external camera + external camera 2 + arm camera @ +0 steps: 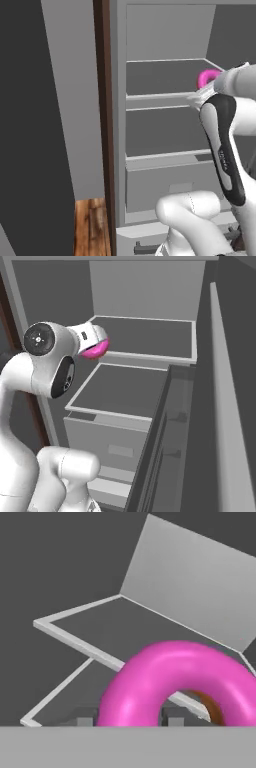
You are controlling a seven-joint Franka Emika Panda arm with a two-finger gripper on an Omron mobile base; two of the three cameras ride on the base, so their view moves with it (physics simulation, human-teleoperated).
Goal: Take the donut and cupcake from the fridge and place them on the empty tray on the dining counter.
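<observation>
The fridge (165, 130) is standing open before the robot, its grey shelves and lower drawer showing in both base views. In the left base view the arm is rising from about five o'clock and reaching up toward two o'clock, where the donut (207, 77) is showing as a bright pink arc just over the front edge of the upper shelf, partly covered by the white wrist. In the right base view the arm is climbing from seven o'clock and bending toward the centre, and the donut (96, 349) is peeking out as a pink sliver beneath the white hand at roughly ten o'clock, over the front left corner of the upper shelf. In the hand view the donut (150, 682) is sitting large at about five o'clock, its pink icing facing the camera and a strip of brown base showing inside the ring at the right. The gripper (129, 722) is reaching up at the bottom of that view, its fingers (173, 721) appearing as small grey tips right at the donut's lower rim; the jaws are drawn in and pinching the donut. Behind it, the white-edged shelves are running from nine o'clock toward three o'clock, with the pale back wall of the fridge at one o'clock.
</observation>
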